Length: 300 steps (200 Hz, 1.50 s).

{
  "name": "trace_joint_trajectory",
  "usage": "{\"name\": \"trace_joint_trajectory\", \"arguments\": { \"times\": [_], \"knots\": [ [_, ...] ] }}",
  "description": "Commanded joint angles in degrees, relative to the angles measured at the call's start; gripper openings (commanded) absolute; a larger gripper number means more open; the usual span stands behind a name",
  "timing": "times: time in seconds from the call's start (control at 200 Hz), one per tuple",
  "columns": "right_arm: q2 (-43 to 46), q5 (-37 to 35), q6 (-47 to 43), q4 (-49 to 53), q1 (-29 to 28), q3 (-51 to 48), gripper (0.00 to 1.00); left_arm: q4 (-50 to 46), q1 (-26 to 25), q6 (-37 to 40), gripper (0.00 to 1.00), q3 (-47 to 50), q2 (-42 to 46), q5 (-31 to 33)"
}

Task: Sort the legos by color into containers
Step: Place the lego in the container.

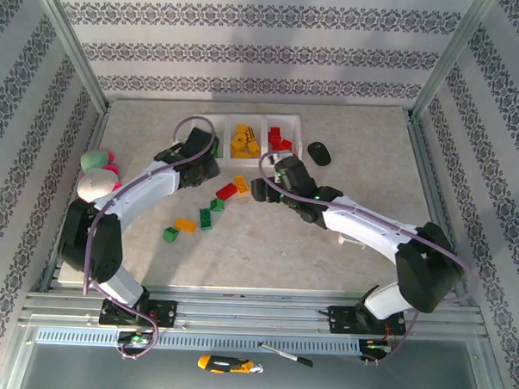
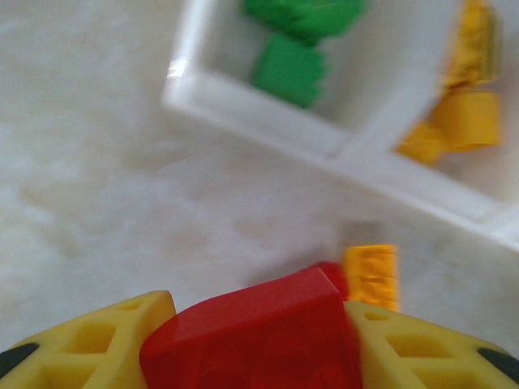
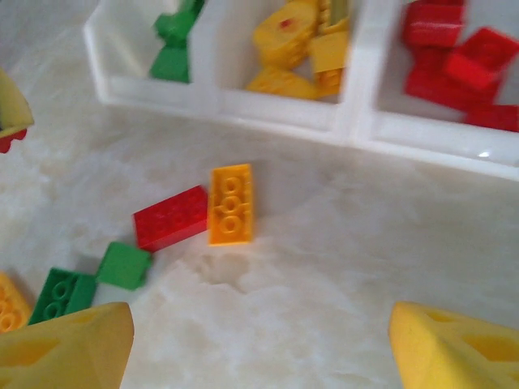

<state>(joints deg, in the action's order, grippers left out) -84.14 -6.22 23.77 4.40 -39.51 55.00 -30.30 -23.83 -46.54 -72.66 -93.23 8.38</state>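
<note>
Held red brick [image 2: 243,344] pinched between left gripper [image 2: 255,320] fingers, jaws partly closed on it, apparently clear of table. Sits just near of tray [image 3: 276,109], by left-end compartment.

Tray along far side: greens left, yellow-oranges middle, reds right. Judgement: held brick belongs at right end, so carry must cross rightward.

Loose red brick [image 3: 170,217] touches orange brick [image 3: 231,203] near of tray; green bricks [image 3: 126,265] left of them.

Right gripper [image 3: 259,356] wide open, empty, above this cluster, likely lining up pick.

Mouse [image 1: 319,152] right of tray, plush [image 1: 97,174] at left edge: not for sorting.
</note>
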Motion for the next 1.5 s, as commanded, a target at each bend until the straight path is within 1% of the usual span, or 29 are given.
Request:
{"name": "trace_joint_trajectory", "arguments": {
  "times": [0.0,0.16,0.285,0.475,0.64,0.71,0.809,0.849,0.969,1.084,1.169,1.334,1.424,1.494],
  "knots": [
    [4.42,-1.60,1.56,-0.44,2.34,-3.21,0.82,-1.91,-3.58,4.66,0.45,-7.92,-5.27,0.02],
    [9.21,-2.12,0.67,1.12,5.23,-5.64,0.82,-3.60,-8.00,8.25,0.45,-23.07,-15.71,-0.90],
    [11.39,-2.33,0.49,1.80,6.38,-6.56,0.82,-5.34,-9.85,10.63,0.44,-34.89,-24.19,-2.36],
    [12.42,-2.17,0.67,1.93,7.05,-7.45,0.82,-10.92,-10.27,13.06,0.44,-53.12,-37.44,-4.19],
    [13.11,-2.03,0.93,1.95,7.29,-8.23,0.82,-18.75,-10.27,16.16,0.44,-70.62,-49.21,-3.73],
    [13.64,-2.03,1.07,1.94,7.49,-8.63,0.82,-20.35,-10.28,16.85,0.44,-75.57,-52.58,-3.46],
    [14.40,-2.19,1.15,2.33,7.85,-9.08,0.82,-19.32,-10.28,17.10,0.44,-76.39,-53.92,-3.81],
    [14.82,-2.14,1.19,2.44,7.95,-9.25,0.82,-19.03,-10.28,17.10,0.46,-76.40,-54.02,-3.97],
    [15.93,-2.13,1.11,2.78,8.30,-9.61,0.81,-18.57,-10.34,17.14,0.71,-76.40,-53.52,-3.90],
    [16.55,-1.74,0.96,2.94,8.39,-9.74,0.82,-17.94,-10.31,17.69,0.82,-76.40,-51.83,-3.38],
    [16.35,-0.76,0.94,2.80,8.42,-9.61,0.82,-17.90,-10.37,18.28,0.87,-76.31,-50.00,-2.51],
    [14.36,2.35,0.35,2.06,7.92,-8.41,0.82,-18.56,-10.75,20.75,0.91,-74.69,-44.59,-0.39],
    [12.13,3.20,-0.67,1.93,6.64,-7.01,0.82,-18.99,-10.88,22.01,0.95,-71.33,-40.53,0.70],
    [9.89,3.36,-1.14,2.09,5.41,-5.64,0.82,-18.25,-10.88,22.62,0.98,-66.36,-36.43,1.68]
  ]
}}
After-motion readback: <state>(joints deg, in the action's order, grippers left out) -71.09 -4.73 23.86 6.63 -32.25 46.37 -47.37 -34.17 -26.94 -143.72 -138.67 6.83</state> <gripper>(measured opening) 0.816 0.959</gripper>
